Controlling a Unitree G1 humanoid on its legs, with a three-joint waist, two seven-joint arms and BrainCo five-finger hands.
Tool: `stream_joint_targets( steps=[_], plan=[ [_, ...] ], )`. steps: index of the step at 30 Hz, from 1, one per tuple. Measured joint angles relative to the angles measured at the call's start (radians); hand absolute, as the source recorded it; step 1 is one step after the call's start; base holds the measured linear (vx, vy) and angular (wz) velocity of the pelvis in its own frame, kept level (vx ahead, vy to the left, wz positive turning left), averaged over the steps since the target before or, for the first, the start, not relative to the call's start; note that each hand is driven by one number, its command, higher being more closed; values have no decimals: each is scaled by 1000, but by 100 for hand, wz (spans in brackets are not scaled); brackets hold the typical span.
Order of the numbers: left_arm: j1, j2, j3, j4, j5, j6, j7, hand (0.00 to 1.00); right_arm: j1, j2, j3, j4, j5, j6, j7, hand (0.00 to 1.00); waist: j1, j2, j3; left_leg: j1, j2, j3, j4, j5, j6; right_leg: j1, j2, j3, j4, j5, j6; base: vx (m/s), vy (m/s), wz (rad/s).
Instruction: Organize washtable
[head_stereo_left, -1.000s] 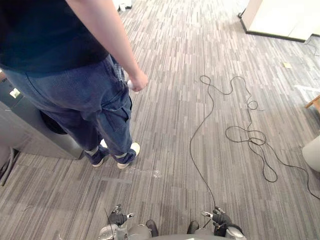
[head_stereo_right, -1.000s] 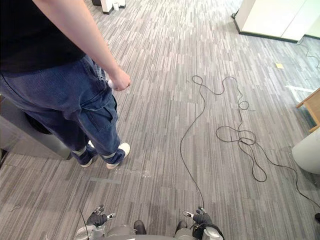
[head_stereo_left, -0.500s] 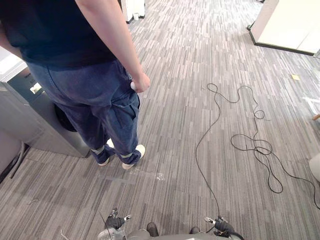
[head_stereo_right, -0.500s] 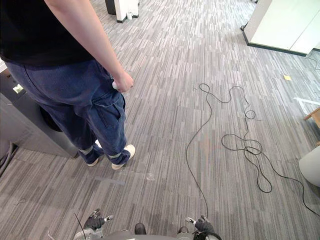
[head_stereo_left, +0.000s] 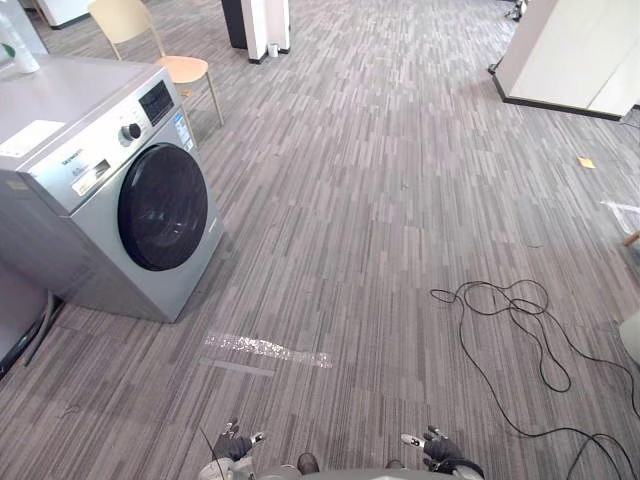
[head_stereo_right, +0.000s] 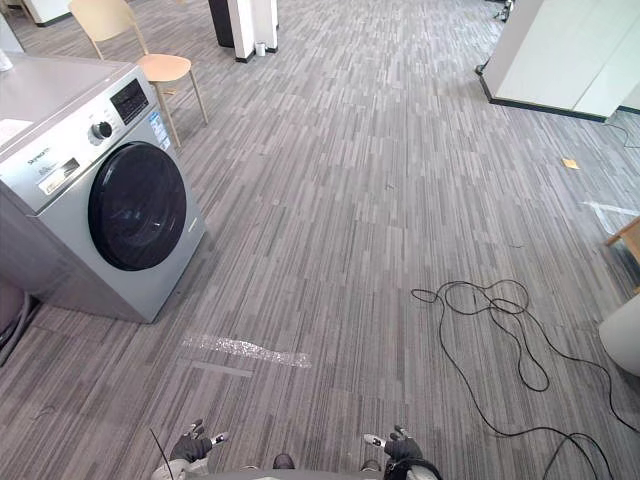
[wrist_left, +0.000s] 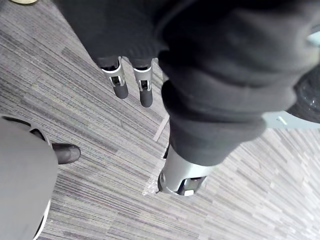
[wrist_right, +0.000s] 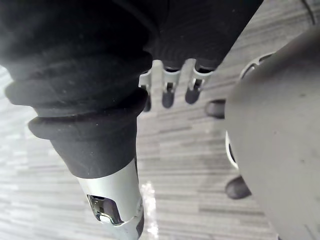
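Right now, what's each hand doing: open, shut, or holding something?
Left hand: open, fingers straight, holding nothing.
Right hand: open, fingers straight, holding nothing.

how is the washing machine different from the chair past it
The washing machine is a bulky silver-grey box with a dark round door, shut; the chair is a light open frame with a tan seat on thin legs. The washing machine sits nearer the robot, the chair beyond it. Both stand upright on the striped floor, to the robot's left.
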Motion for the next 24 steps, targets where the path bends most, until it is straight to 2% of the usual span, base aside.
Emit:
stream_joint_targets(
  steps=[2, 5, 8, 11, 14, 24],
  plan=[
    [0, 0, 0, -5, 0, -4, 14, 0, 1, -5, 24, 1, 0, 0, -2, 0, 10, -1, 0, 1, 0, -5, 0, 6, -2, 0, -1, 1, 8, -3, -3, -40, -20, 13],
    [1, 0, 7, 2, 6, -4, 23, 0, 2, -5, 29, 3, -1, -3, -5, 0, 9, -3, 2, 10, -1, -12, -9, 18, -3, -2, -3, 29, 26, -12, 7, -63, -14, 6],
    [5, -1, 46, 11, 13, -2, 21, 0, 7, -3, 3, 4, -1, -3, -13, 0, 10, -1, 1, 43, -1, 20, -63, 30, -21, -21, 2, 74, 45, -15, 10, -75, 9, -29],
    [7, -2, 89, 27, 19, 7, 18, 0, 35, 1, -48, 5, 11, -2, -25, 0, -1, 4, 4, 42, 0, 51, -70, 27, -23, -39, 11, 132, 43, -17, 13, -68, 17, -35],
    [8, 0, 98, 47, 19, 11, 15, 0, 37, -1, -87, 5, 20, 3, -26, 0, -20, 12, 8, 36, -1, 63, -70, 24, -20, -46, 22, 172, 29, -15, 11, -6, 5, -13],
    [65, 4, 131, 67, 8, 14, 15, 0, 29, 11, -146, 27, 21, 18, -23, 0, -16, 4, -3, 25, -16, 70, -63, -6, -7, -54, 21, 215, 9, 2, 22, 91, -10, -3]
  ],
)
